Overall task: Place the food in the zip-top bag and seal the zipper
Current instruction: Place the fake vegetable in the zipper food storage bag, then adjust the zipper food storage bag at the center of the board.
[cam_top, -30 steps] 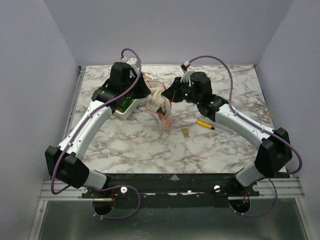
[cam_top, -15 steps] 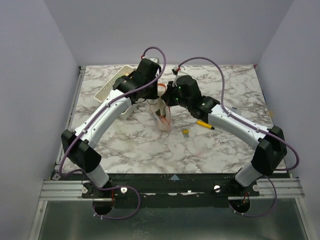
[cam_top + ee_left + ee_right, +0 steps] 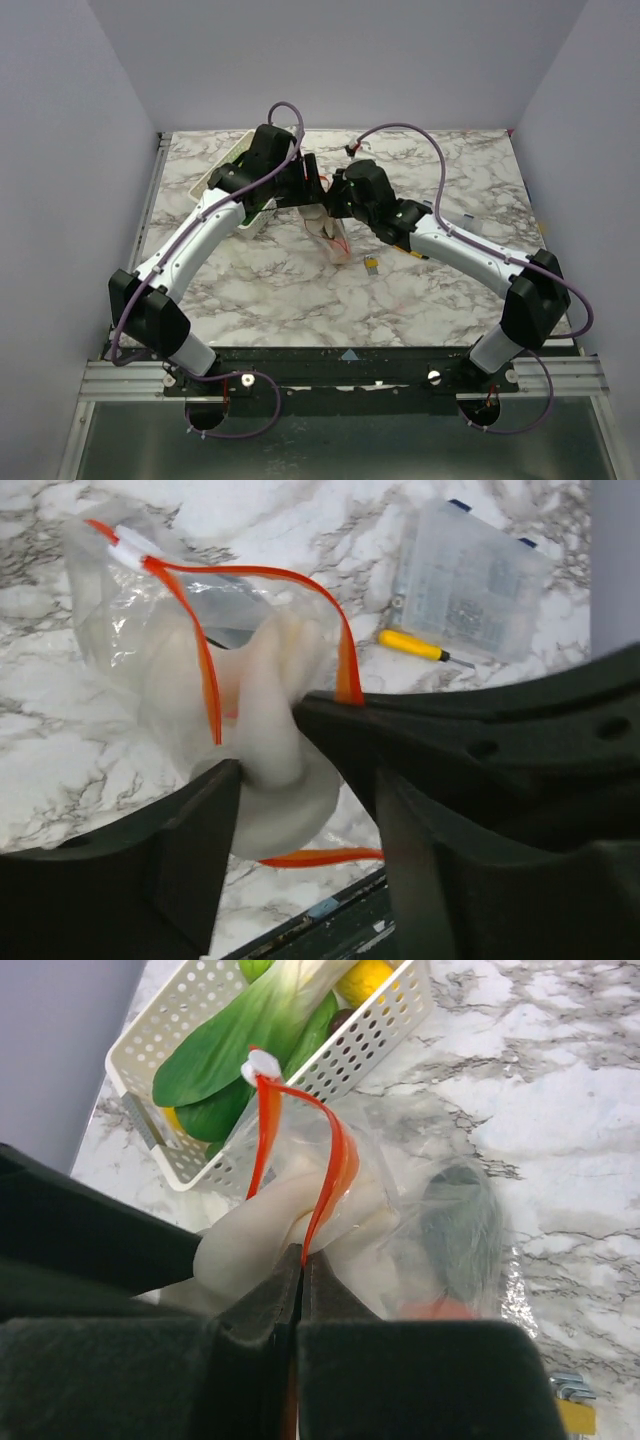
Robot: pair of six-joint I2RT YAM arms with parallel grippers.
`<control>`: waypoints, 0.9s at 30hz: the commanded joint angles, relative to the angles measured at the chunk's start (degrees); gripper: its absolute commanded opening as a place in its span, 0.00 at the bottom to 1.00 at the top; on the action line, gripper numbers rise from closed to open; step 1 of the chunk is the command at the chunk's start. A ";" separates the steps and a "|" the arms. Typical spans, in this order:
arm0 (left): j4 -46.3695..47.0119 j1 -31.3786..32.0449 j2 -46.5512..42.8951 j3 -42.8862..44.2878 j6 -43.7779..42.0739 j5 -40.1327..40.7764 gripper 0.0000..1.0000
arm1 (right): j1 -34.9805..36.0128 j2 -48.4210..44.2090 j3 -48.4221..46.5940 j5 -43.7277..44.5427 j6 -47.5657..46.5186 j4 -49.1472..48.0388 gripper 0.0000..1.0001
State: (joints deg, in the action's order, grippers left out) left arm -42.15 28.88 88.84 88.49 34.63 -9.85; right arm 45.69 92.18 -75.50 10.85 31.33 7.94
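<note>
Two-arm shot. Holds left gripper (image 3: 265, 738) jaws spread around white food (image 3: 265, 810) in the zip-top bag (image 3: 120, 630) mouth, between the fingers; contact maybe loose. Pinches right gripper (image 3: 302, 1255) tight on zipper (image 3: 335, 1170) at fingertips. Shows green food (image 3: 230, 1050) in basket (image 3: 360, 1055) beyond right gripper.

bag mouth packed, open marble nearer you
white food (image 3: 280, 680) plugs the zip-top bag (image 3: 110, 620) mouth between the parted jaws of your left gripper (image 3: 268, 738); right gripper (image 3: 302, 1255) pinches the zipper (image 3: 262, 1125). basket (image 3: 380, 1035) crowds the left, screwdriver (image 3: 410, 643) and clear box (image 3: 470, 580) lie right; table (image 3: 300, 300) in front is free.
</note>
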 commanded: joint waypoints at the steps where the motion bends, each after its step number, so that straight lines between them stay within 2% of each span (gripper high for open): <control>1: 8.02 1.82 -6.82 -3.94 3.37 -12.81 0.70 | 0.54 -2.95 1.59 0.80 2.53 -2.94 0.01; 4: 13.61 1.77 -15.10 -13.00 3.50 -11.65 0.77 | 0.44 -5.12 3.65 1.39 2.12 -2.91 0.01; 7: 13.94 1.27 -21.52 -18.42 1.25 -7.81 0.80 | 0.22 -6.28 4.96 1.09 2.05 -2.89 0.01; 9: 13.45 0.47 -24.07 -21.02 -0.56 -5.96 0.74 | 0.25 -6.97 5.77 1.35 2.39 -3.04 0.01; 15: 16.22 -5.05 -26.58 -27.64 -0.07 -5.51 0.39 | 0.19 -8.80 7.60 0.20 4.36 -5.27 0.01; 16: 17.56 -5.75 -26.42 -28.48 -0.05 -5.66 0.37 | 0.20 -9.02 7.89 -0.17 4.99 -5.58 0.01; 20: 20.40 -6.75 -22.76 -27.87 -0.49 -9.25 0.44 | 0.24 -9.03 7.59 -1.61 5.66 -5.62 0.01; 22: 21.41 -6.65 -20.83 -27.11 0.19 -9.19 0.44 | 0.19 -9.09 7.26 -1.86 5.90 -5.40 0.01; 25: 22.60 -5.53 -19.11 -26.39 0.42 -2.80 0.42 | 0.21 -8.97 7.14 -2.60 5.97 -5.09 0.01; 27: 22.13 -3.70 -17.82 -25.30 0.22 3.40 0.44 | 0.19 -8.91 6.78 -2.68 5.72 -4.37 0.01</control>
State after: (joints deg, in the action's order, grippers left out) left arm -23.00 22.72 69.49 60.27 35.05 -15.99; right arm 45.69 85.03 -68.03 9.61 36.40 4.73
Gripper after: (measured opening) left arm 0.422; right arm 0.008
